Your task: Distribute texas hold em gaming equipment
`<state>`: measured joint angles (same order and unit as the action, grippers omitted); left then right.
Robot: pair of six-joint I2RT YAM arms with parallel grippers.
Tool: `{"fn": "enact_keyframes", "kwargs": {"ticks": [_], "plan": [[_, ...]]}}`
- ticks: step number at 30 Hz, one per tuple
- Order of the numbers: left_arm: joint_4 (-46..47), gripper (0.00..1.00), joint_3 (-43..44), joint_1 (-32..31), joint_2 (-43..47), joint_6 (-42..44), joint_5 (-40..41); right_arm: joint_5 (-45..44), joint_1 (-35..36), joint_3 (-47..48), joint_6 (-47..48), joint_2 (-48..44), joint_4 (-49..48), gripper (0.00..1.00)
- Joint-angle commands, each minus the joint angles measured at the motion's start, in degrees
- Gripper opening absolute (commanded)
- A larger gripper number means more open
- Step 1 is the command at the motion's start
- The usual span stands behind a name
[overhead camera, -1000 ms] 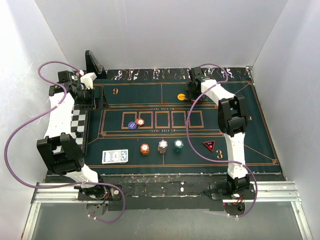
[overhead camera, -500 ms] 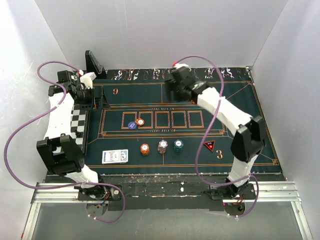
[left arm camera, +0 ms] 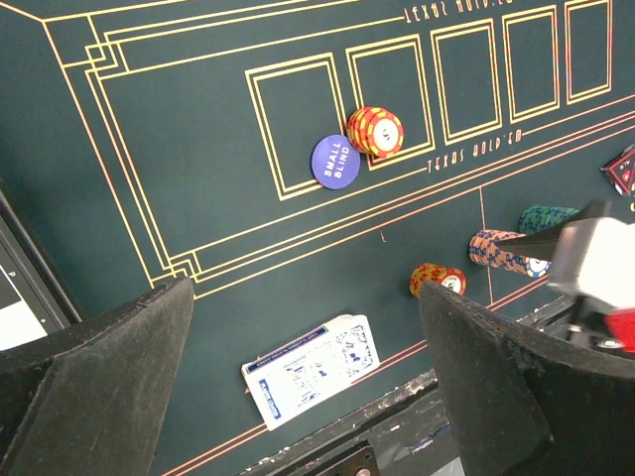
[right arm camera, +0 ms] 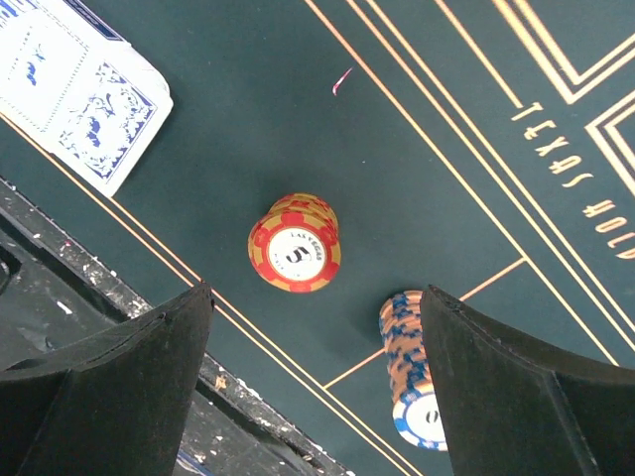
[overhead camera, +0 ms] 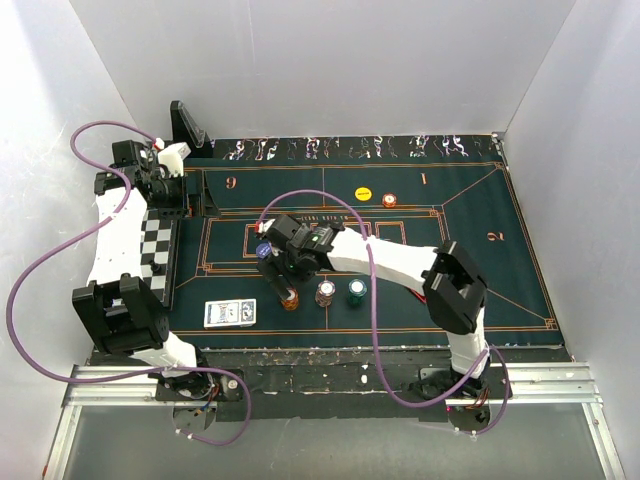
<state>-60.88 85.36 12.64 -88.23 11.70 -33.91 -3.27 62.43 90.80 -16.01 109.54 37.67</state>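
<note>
At the near edge of the mat (overhead camera: 470, 270) lies the deck of cards (overhead camera: 230, 313), and just to the right of it stands a row of three chip stacks: orange (right arm camera: 295, 255), white and blue (right arm camera: 412, 367), then teal (overhead camera: 357, 290). The right gripper (right arm camera: 315, 293) hangs straight over the orange stack with its fingers spread wide and nothing between them. Coming down off-centre could let one finger tip the stack or shove it into the white and blue one just beside it. A pinch set too high would likely lift only the top chips. Further back, a blue disc (left arm camera: 335, 161) sits touching a second orange stack (left arm camera: 375, 131) in the row of outlined boxes. Beyond these, a yellow disc (overhead camera: 363, 193) and one more chip (overhead camera: 389, 200) lie near each other. The left gripper (left arm camera: 305, 288) waits high over the far left of the mat, fingers wide apart and empty. The near orange stack shows a "5", the blue disc reads "SMALL BLIND", and "TEXAS HOLD'EM" runs along the mat's lines.
</note>
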Motion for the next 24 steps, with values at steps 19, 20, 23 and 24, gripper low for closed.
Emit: {"fn": "enact_keyframes", "kwargs": {"ticks": [19, 20, 23, 24], "plan": [[-0.55, 0.98, 2.26, 0.80, 3.24, 0.51, -0.01, 4.67, 1.99, 4.82, 0.89, 9.64, 0.83, 0.93], [-0.55, 0.98, 2.35, 0.72, 3.24, 0.51, 0.07, 4.67, 1.99, 4.82, 0.89, 9.90, 0.65, 0.93], [-0.55, 0.98, 2.61, 0.89, 3.24, 0.60, 0.34, 4.59, 1.99, 5.08, 0.72, 10.26, 0.47, 0.87], [-0.64, 0.98, 2.53, 0.80, 3.24, 0.60, 0.42, 4.50, 2.08, 5.17, 0.72, 10.26, 0.47, 0.86]]}}
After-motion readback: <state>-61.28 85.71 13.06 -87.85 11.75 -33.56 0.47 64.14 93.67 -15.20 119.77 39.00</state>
